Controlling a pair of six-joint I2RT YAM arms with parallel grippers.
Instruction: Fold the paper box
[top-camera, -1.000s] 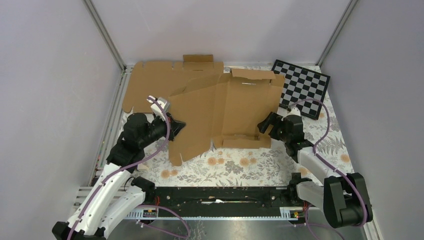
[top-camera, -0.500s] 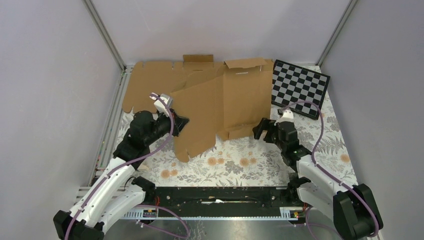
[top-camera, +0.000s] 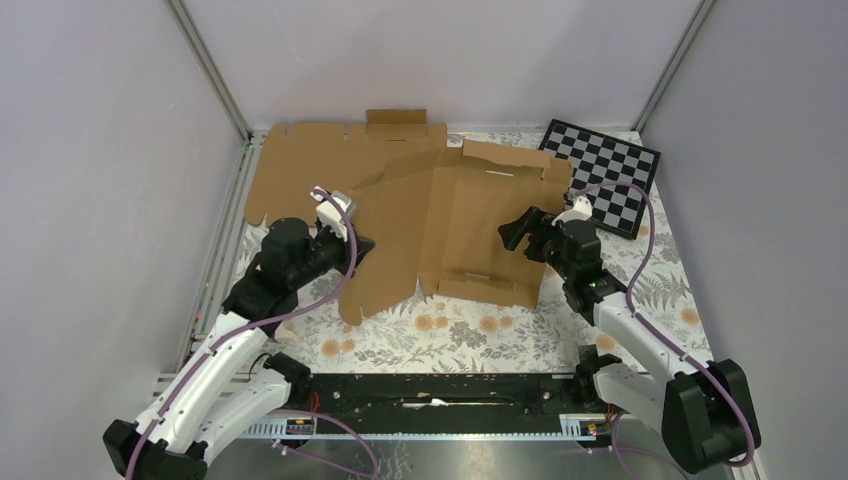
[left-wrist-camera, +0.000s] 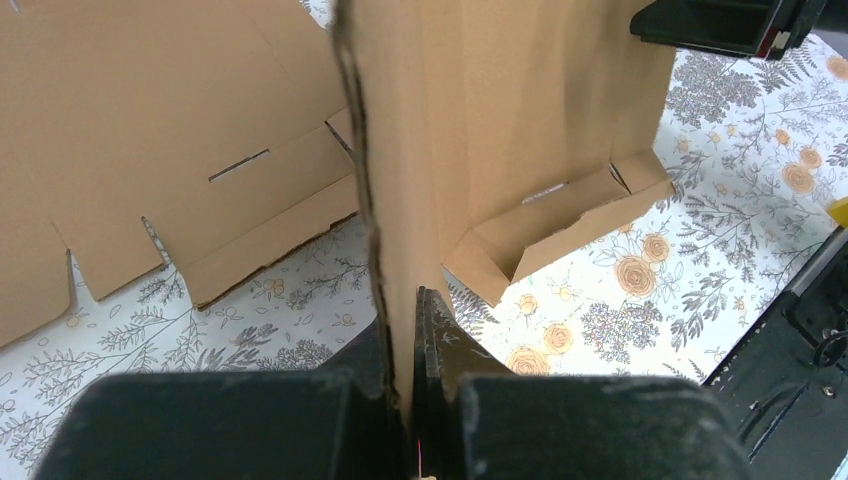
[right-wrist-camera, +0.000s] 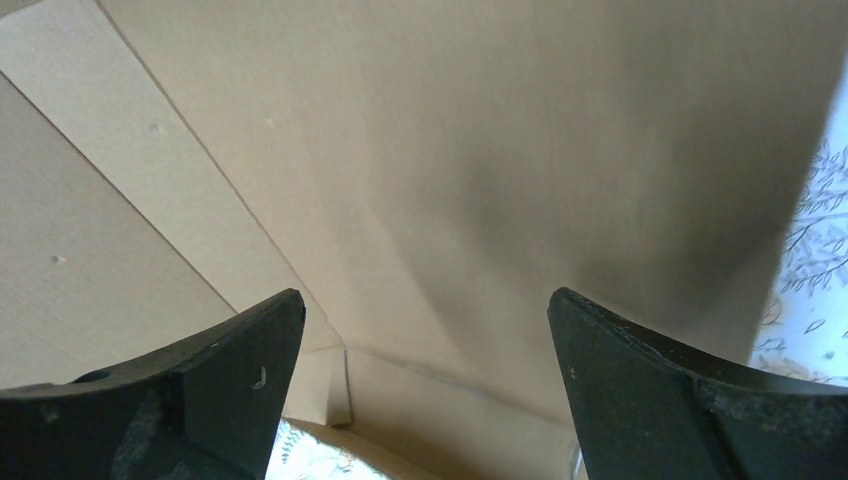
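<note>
The paper box (top-camera: 445, 225) is a brown cardboard die-cut sheet, partly raised and bent, in the middle of the table. My left gripper (top-camera: 358, 246) is shut on the sheet's left edge; in the left wrist view (left-wrist-camera: 405, 330) the edge stands pinched between the black fingers. My right gripper (top-camera: 520, 233) is open at the sheet's right side. In the right wrist view (right-wrist-camera: 425, 310) both fingers are spread wide with the cardboard panel (right-wrist-camera: 480, 170) just ahead of them; contact cannot be told.
A second flat brown cardboard sheet (top-camera: 310, 165) lies at the back left, also in the left wrist view (left-wrist-camera: 150, 130). A black-and-white checkerboard (top-camera: 610, 180) lies at the back right. The floral cloth (top-camera: 470, 330) covers the table. Grey walls enclose it.
The sheet's right panel was stood upright half a second ago and has tipped back down toward the right. My right gripper moved up and inward against it. My left gripper keeps its hold.
</note>
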